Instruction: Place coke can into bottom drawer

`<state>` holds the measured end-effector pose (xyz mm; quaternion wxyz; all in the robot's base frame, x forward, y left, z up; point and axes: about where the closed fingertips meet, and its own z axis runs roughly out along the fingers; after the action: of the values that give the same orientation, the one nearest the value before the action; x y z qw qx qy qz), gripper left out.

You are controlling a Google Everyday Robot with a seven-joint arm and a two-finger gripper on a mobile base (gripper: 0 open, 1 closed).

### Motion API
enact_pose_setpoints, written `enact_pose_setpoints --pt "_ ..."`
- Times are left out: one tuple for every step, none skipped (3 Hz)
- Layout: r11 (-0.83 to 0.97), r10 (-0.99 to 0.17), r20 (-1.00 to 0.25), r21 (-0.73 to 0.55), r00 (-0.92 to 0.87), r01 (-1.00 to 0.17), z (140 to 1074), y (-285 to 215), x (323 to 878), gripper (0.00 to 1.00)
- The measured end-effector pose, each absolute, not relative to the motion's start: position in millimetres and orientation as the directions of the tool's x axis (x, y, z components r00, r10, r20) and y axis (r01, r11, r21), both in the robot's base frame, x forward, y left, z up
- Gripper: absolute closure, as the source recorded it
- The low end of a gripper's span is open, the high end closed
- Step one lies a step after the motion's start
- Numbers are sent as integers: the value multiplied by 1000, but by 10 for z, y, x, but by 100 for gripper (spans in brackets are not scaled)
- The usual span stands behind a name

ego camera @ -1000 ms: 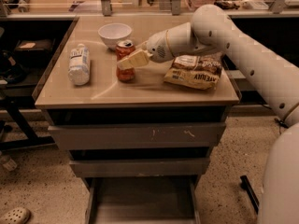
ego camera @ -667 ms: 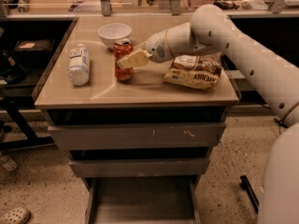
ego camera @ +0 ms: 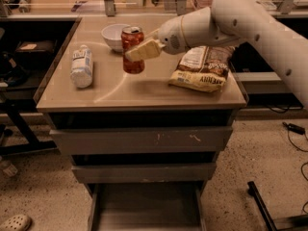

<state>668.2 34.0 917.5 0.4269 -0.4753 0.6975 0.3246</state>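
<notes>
A robot's gripper (ego camera: 137,51) is clenched on the coke can (ego camera: 130,41) over the far middle of a cabinet top (ego camera: 120,93), one cream-coloured finger (ego camera: 143,51) crossing the can's near side. The can stands upright, red-orange with a silver lid, its lettering partly covered by the finger; its base is clear of the surface. Just behind it to the left sits a round white bowl (ego camera: 111,34), whose contents cannot be made out. Farther left a white plastic bottle (ego camera: 82,66) with a label lies on its side. To the right, under the smooth white arm (ego camera: 240,18), lies a crinkled snack bag (ego camera: 202,71). The top is smooth, tan and glossy, catching a curved streak of light. Below it, the grey metal top drawer front (ego camera: 144,139) carries pale scratch marks and the middle drawer front (ego camera: 144,172) is plain. The bottom drawer (ego camera: 144,211), nearest the floor, is pulled out toward the camera: a shallow tray with thin side walls, its flat grey floor showing.
</notes>
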Motion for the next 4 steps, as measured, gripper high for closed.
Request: enact_pose_setpoints --pt "442 -392 -896 16 -209 -897 9438 91 6179 100" --pt "529 -365 -891 40 -270 -847 9535 -52 5576 100" --pt "542 -393 -860 69 -326 -837 9190 -145 5369 100" --pt "548 -380 -873 55 -307 -835 9367 -123 5263 100"
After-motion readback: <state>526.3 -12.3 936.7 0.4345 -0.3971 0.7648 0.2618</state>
